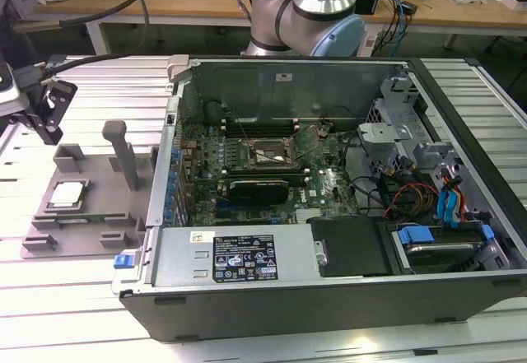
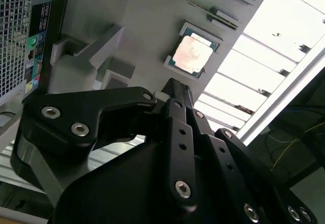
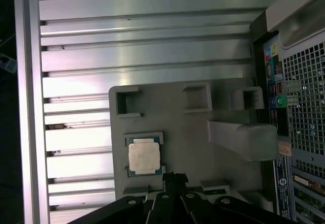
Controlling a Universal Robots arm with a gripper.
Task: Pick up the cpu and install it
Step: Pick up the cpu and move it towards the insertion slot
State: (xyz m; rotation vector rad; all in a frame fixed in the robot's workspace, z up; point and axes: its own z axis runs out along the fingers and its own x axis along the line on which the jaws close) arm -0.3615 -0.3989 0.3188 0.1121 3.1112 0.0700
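The cpu lies flat, shiny side up, in a shallow recess of the grey fixture plate, with low raised lips at its corners and open air above it. The jaws hang over the plate, apart from the chip, pressed together and holding nothing. An upright post stands between the chip and the open computer case, whose side wall borders the plate. Bare slatted tabletop runs along the plate's other edges.
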